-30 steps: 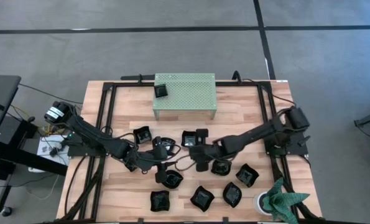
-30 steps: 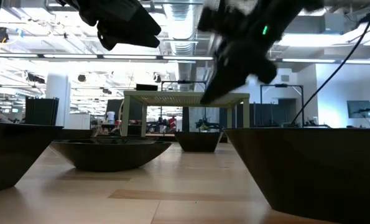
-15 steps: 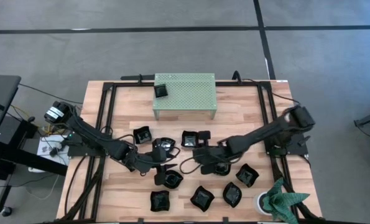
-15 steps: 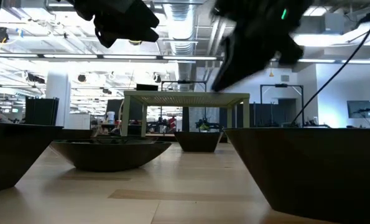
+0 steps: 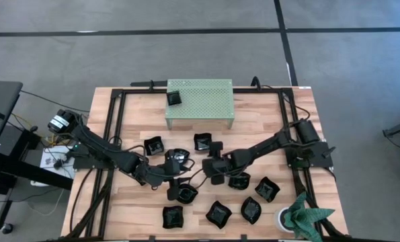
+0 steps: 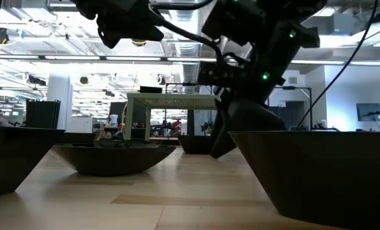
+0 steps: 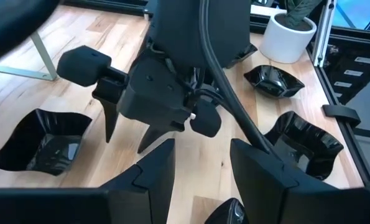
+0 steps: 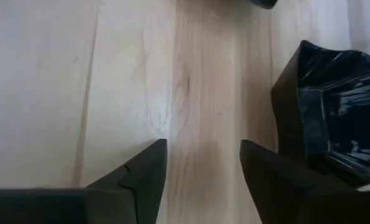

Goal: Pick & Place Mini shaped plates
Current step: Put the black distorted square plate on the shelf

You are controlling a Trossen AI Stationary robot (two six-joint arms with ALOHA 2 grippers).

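The mini shaped plates (image 5: 219,213) lie scattered on the wooden counter (image 5: 267,121), mostly on the side of the pale green stand (image 5: 200,102) toward the arms' working area. One small square plate (image 5: 174,98) sits on top of the stand near its left end. Another plate (image 5: 202,142) rests on the counter just in front of the stand, close beside the right claw (image 5: 216,144).

The right claw (image 8: 203,162) is low over bare wood with its fingers spread and nothing between them; a glossy square plate (image 8: 334,118) lies just beside one finger. The left claw (image 7: 200,165) hovers farther from the stand, also spread and empty, facing the right arm's wrist, with plates around it. A potted plant (image 5: 300,216) stands at the counter's corner.
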